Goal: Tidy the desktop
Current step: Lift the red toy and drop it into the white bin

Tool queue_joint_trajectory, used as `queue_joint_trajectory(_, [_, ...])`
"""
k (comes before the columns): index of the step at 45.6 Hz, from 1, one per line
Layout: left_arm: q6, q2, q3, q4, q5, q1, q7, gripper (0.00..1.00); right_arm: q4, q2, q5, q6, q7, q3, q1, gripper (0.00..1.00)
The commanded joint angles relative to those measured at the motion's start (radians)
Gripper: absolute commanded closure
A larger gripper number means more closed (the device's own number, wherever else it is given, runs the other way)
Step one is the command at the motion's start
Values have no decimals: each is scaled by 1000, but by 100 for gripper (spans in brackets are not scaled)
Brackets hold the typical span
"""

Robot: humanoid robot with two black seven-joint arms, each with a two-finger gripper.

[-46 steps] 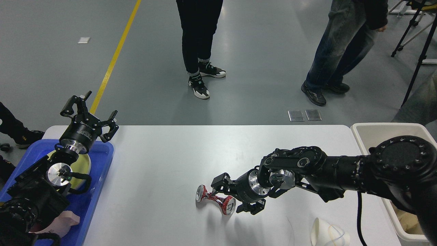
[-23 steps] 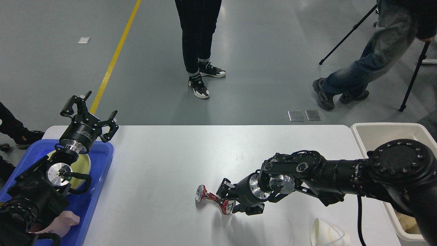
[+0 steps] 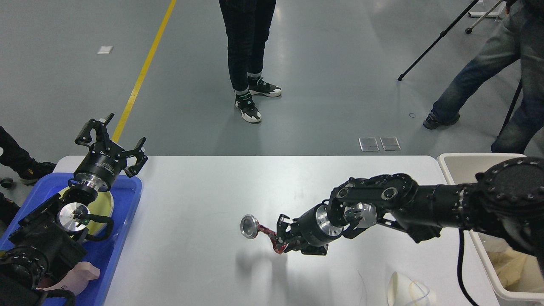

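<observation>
Right pincer (image 3: 281, 243) clamped on crushed can (image 3: 258, 228)

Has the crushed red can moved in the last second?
Yes. The crushed red can, pinched in the right hand, has come up off the desktop: its shadow now lies apart beneath it, while the paper cup stays put.

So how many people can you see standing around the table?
3, only their legs show. One in black trousers stands beyond the table's far edge; one in jeans is at the far right, and one more at the far left. Others may be hidden.
</observation>
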Motion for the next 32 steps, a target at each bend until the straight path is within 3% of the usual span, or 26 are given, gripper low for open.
queue_joint_trajectory(1, [0,0,0,0,0,0,0,4,78,-79,0,58,0,2,63,100])
queue_joint_trajectory(13, [0,0,0,0,0,0,0,4,333,-397,5,235,0,6,305,100])
queue_joint_trajectory(22, [0,0,0,0,0,0,0,4,349,-586,14,353,0,6,504,100])
queue_joint_trajectory(32, [0,0,0,0,-1,0,0,4,342,-731,14,371,0,5,736,100])
